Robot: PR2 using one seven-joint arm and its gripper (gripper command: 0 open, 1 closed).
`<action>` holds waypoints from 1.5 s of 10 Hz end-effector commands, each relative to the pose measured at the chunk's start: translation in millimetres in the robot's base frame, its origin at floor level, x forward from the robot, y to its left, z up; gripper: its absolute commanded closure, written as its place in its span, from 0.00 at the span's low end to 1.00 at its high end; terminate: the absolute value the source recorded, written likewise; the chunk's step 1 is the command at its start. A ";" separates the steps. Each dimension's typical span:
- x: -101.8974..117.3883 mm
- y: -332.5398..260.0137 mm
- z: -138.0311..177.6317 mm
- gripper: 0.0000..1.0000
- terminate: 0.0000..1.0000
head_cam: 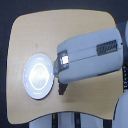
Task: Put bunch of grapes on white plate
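The white plate [38,76] lies on the wooden table [45,30] toward the exterior view's left. The grey arm reaches in from the exterior view's right, and its gripper [61,86] hangs just past the plate's right rim. The fingers show only as a small dark shape below the grey wrist. I cannot tell whether the jaws are open or shut. No bunch of grapes can be made out; it may be hidden under the arm or merged with the dark shape at the gripper's tip.
The table's front edge runs close below the gripper. Dark floor surrounds the table. Pale robot parts [120,107] sit at the lower right.
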 end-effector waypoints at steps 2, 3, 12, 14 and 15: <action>18.4 110.7 -20.2 1.00 0.00; 21.4 119.3 -26.8 1.00 0.00; 21.9 149.7 -95.3 1.00 0.00; 20.3 147.8 -105.4 1.00 0.00; 18.2 147.3 -107.8 1.00 0.00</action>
